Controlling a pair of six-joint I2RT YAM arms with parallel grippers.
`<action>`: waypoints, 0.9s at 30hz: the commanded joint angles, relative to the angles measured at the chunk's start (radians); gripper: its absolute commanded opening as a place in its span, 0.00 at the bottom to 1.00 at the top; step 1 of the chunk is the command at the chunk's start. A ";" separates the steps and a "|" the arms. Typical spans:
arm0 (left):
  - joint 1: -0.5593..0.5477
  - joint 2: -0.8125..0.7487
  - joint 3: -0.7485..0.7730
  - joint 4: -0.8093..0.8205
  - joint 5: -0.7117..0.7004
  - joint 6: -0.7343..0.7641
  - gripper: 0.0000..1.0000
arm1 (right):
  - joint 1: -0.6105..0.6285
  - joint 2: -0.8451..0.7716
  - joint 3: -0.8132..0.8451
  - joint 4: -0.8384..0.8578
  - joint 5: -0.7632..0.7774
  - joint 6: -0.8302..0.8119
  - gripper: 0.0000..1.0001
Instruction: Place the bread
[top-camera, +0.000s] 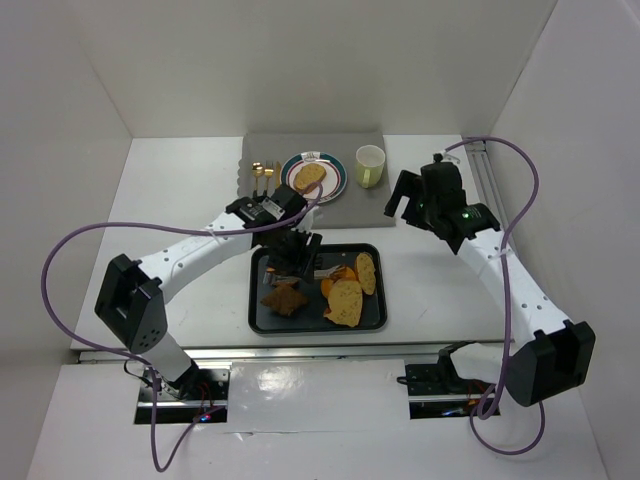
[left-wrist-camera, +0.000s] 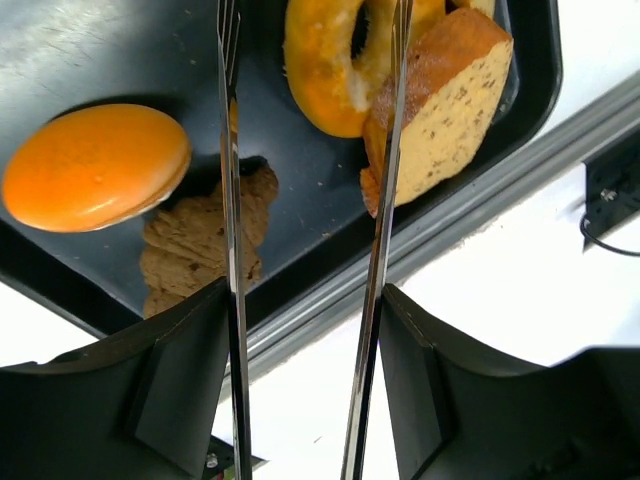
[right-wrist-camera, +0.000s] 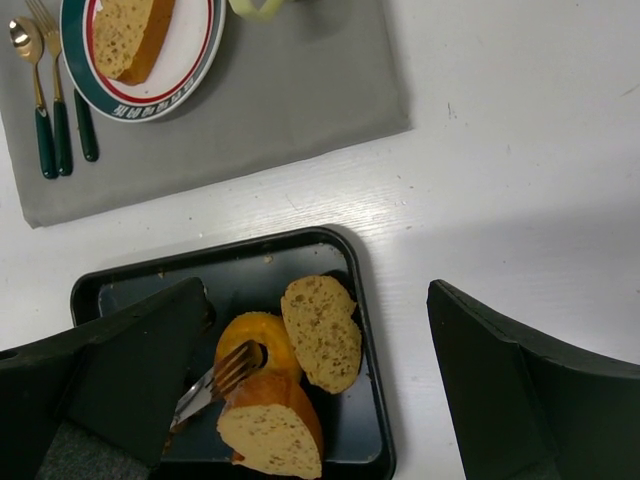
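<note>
The left pincer (left-wrist-camera: 303, 300) clamps a pair of metal tongs (left-wrist-camera: 232, 200). Their two blades stand apart beyond its fingertips, over the black tray (left-wrist-camera: 60, 60). Ahead of it, by the right blade, lie a ring roll (left-wrist-camera: 320, 90) and a seeded bread slice (left-wrist-camera: 450, 110). The right pincer (top-camera: 403, 200) gapes wide and empty above the counter (top-camera: 430, 290). To its left, another bread piece (top-camera: 309, 177) rests on the plate (top-camera: 340, 172).

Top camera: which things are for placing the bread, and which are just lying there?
For the job: bread slices, black tray, plate, tongs held by the left gripper.

Just lying about: cup, spoon and fork, grey mat; the right gripper, jaws open, holds nothing.
</note>
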 joint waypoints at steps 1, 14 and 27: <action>0.003 0.003 0.001 -0.006 0.079 0.024 0.69 | -0.007 -0.004 -0.009 0.002 -0.010 0.003 1.00; 0.003 0.073 0.065 -0.133 0.108 0.066 0.37 | -0.007 0.005 -0.018 0.020 -0.019 0.003 1.00; 0.073 -0.004 0.188 -0.197 -0.010 0.037 0.00 | -0.007 0.033 -0.018 0.029 -0.037 0.003 1.00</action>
